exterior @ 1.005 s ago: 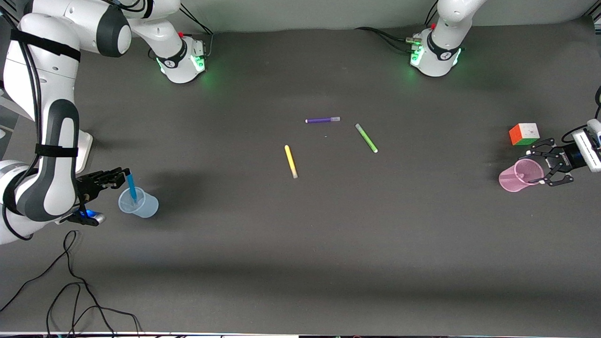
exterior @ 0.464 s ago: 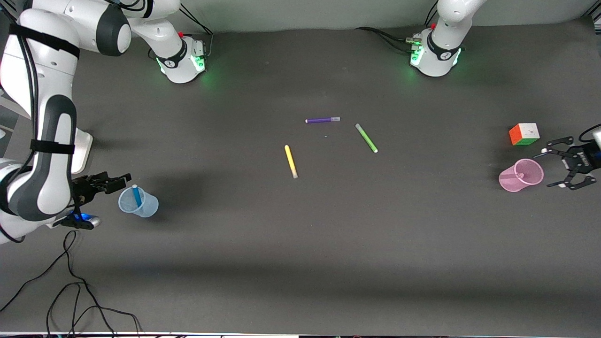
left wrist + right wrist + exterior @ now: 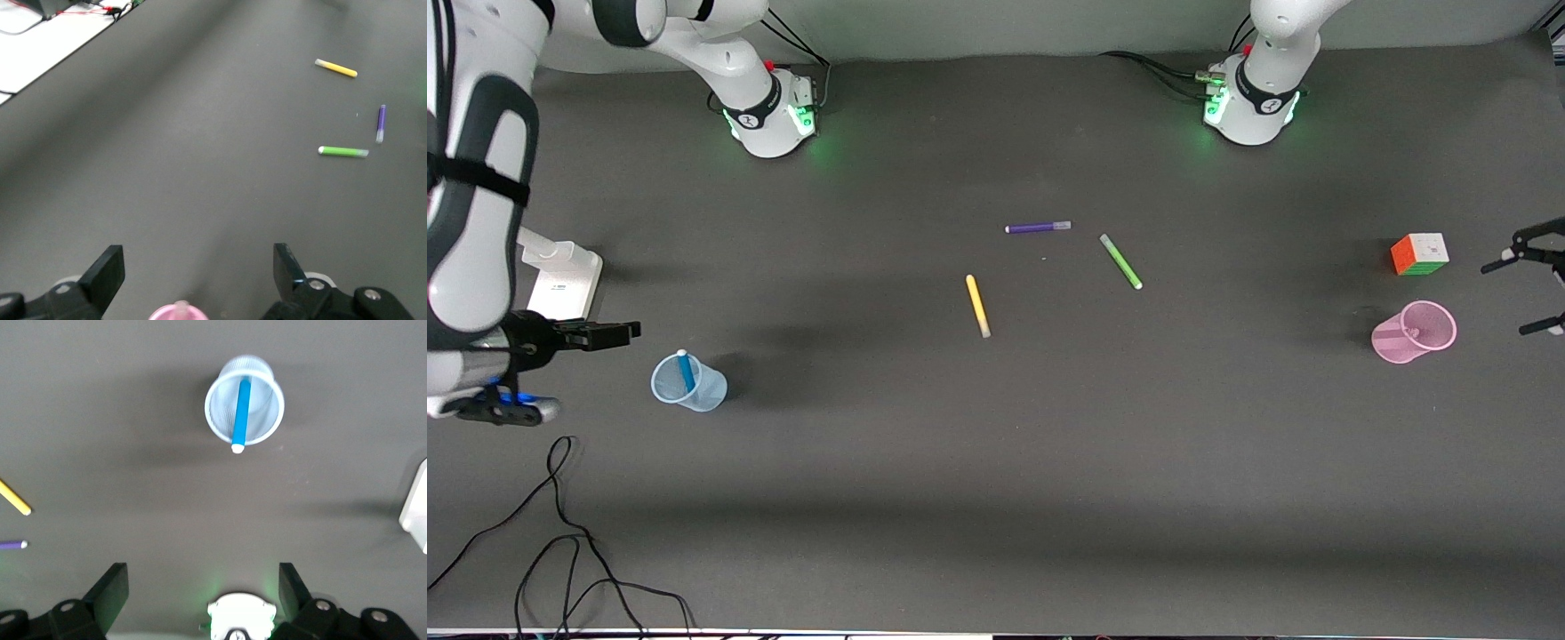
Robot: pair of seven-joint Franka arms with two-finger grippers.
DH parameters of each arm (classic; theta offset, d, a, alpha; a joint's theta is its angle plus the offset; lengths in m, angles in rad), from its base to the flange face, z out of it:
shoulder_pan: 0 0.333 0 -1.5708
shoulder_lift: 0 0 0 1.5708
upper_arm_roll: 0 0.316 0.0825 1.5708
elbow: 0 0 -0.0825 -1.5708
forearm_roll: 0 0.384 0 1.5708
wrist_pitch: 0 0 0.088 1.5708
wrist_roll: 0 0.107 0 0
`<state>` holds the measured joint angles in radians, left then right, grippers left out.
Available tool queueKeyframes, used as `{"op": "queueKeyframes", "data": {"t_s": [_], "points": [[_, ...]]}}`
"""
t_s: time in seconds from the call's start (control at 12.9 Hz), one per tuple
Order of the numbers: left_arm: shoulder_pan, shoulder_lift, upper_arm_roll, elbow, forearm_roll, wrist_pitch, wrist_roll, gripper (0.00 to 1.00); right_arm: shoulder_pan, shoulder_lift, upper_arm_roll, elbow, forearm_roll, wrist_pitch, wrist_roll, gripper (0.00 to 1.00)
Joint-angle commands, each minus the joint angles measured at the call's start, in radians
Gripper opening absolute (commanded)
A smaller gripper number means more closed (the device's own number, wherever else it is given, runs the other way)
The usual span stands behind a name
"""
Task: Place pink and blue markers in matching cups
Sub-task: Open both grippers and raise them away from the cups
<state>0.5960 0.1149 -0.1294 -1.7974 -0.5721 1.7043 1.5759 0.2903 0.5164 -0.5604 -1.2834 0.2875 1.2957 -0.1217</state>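
Two markers: blue marker [image 3: 686,371] stands in my blue cup [image 3: 688,384]; pink marker [image 3: 1411,332] in pink cup [image 3: 1414,332].
Left pincer [image 3: 1527,284]: spread, empty, beside pink cup.
Right pincer [image 3: 609,333]: spread, empty, near blue cup.

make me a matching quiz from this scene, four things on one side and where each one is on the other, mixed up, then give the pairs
Things:
1. blue marker
2. pink marker
3. puzzle cube
4. purple pen

Places:
A. lying on the table near the middle, beside the green pen
B. standing in the blue cup
C. on the table just farther from the front camera than the pink cup
D. inside the pink cup

Pairs: 1-B, 2-D, 3-C, 4-A
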Motion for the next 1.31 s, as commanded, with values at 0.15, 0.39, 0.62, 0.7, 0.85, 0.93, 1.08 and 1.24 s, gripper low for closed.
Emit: {"op": "queueKeyframes", "data": {"t_s": [0.15,0.39,0.62,0.7,0.85,0.93,1.08,1.24], "points": [[-0.218,-0.185,0.001,-0.020,0.185,0.006,-0.502,0.99,0.133,-0.275,-0.044,-0.348,-0.074,0.301,0.115,1.00],[-0.286,-0.211,-0.088,0.021,0.329,-0.005,-0.840,0.99,0.191,-0.358,-0.044,-0.384,-0.126,0.341,0.203,1.00],[-0.286,-0.218,-0.217,0.055,0.438,-0.024,-1.139,0.99,0.211,-0.424,-0.041,-0.444,-0.166,0.431,0.208,1.00],[-0.288,-0.215,-0.260,0.062,0.469,-0.034,-1.225,0.99,0.214,-0.426,-0.039,-0.436,-0.168,0.430,0.206,1.00],[-0.289,-0.204,-0.330,0.066,0.517,-0.044,-1.415,0.99,0.214,-0.427,-0.036,-0.381,-0.172,0.409,0.203,1.00],[-0.291,-0.192,-0.352,0.081,0.523,-0.067,-1.494,0.99,0.214,-0.427,-0.032,-0.352,-0.174,0.399,0.208,1.00],[-0.292,-0.129,-0.392,0.133,0.535,-0.113,-1.577,0.99,0.163,-0.429,0.015,-0.311,-0.197,0.331,0.198,1.00],[-0.306,-0.089,-0.397,0.203,0.570,-0.171,-1.587,0.99,-0.019,-0.464,0.213,-0.309,-0.241,0.326,0.197,1.00]]}}
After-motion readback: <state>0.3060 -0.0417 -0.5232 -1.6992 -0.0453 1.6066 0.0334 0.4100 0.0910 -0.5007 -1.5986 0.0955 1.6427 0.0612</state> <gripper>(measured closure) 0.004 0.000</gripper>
